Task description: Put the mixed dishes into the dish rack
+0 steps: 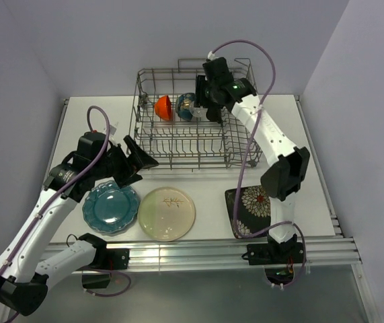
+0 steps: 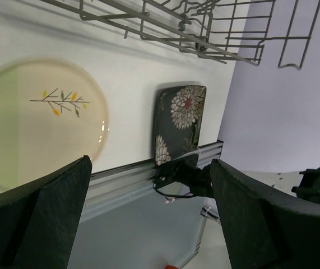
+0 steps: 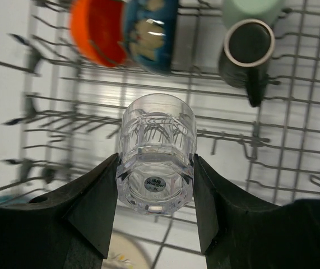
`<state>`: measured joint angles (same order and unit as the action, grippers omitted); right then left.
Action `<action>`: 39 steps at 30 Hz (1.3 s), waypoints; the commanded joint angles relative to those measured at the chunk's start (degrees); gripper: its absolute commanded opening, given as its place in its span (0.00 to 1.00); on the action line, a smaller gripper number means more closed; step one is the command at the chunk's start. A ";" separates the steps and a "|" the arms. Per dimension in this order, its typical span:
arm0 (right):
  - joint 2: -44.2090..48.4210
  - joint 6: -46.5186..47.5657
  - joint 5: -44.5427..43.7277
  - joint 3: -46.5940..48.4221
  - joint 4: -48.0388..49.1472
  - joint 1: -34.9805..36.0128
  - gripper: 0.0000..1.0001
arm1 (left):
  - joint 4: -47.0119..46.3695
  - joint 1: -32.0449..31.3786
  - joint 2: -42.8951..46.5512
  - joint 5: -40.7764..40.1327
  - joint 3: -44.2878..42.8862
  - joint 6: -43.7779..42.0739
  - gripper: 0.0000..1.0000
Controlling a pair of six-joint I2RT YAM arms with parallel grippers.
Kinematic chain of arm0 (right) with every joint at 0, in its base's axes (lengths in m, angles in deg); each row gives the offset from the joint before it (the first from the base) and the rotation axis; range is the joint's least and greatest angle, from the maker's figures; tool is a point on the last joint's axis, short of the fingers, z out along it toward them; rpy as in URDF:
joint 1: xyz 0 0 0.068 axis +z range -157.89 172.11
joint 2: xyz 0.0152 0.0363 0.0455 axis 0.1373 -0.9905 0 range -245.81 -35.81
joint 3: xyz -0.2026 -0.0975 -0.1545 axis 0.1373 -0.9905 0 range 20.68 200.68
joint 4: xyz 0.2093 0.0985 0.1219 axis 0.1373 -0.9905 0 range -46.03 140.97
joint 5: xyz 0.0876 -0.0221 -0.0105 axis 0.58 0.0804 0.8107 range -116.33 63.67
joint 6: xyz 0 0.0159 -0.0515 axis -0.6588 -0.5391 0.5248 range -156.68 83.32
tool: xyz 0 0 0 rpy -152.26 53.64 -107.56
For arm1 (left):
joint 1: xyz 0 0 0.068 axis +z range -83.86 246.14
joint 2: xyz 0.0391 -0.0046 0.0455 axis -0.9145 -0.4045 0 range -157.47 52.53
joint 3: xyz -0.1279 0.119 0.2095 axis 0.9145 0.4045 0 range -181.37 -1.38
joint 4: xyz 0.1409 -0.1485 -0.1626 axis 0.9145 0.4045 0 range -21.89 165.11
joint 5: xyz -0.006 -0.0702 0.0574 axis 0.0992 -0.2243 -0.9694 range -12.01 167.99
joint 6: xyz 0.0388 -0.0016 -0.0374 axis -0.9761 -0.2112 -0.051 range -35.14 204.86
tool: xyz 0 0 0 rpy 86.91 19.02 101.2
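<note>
Item one, the dish rack (image 1: pixel 178 145): a grey wire basket at the far middle of the white table (image 1: pixel 306 134), and our reference for every entry below. Inside it, at the far left, we list the red-orange bowl (image 1: pixel 164 108) on edge, with the dark bowl (image 1: pixel 186 106), blue-patterned, just off its right side. Further right along the rack's far side we list the pale green cup (image 3: pixel 249 8) and, just nearer, the dark grey mug (image 3: pixel 248 53), mouth toward the wrist camera. The right gripper (image 3: pixel 155 168) hangs over the rack's interior with its fingers pressed on either side of the clear glass (image 3: pixel 156 151), base toward the camera. Rows of upright tines lie under and around the glass, and the two bowls and the mug are close beyond it. Whether the glass touches the wires we cannot tell. In front of the rack, on the table, we list from left to right the teal scalloped plate (image 1: pixel 110 207), the cream round plate (image 1: pixel 167 213) and the black square floral plate (image 1: pixel 251 210), each lying flat. The left gripper (image 1: pixel 138 160) hovers just off the rack's near left corner, jaws spread wide with nothing between them.
</note>
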<state>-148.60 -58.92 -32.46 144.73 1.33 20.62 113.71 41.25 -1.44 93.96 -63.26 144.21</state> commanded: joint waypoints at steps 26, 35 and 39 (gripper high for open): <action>-14.29 11.61 -11.80 10.77 6.76 -1.79 0.00 | 2.21 -0.16 3.61 -2.52 2.39 -0.64 0.92; -17.81 11.96 -11.89 11.83 7.55 -2.50 0.00 | 3.44 -0.16 2.91 -3.13 1.77 -1.52 0.93; -19.65 11.78 -10.84 13.06 7.81 -2.59 0.00 | 3.79 -0.16 2.74 -3.13 1.77 -1.87 0.93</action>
<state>-166.55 -47.47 -43.39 155.17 6.79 18.31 117.10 41.25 1.18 91.60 -60.99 143.51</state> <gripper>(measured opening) 0.568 0.927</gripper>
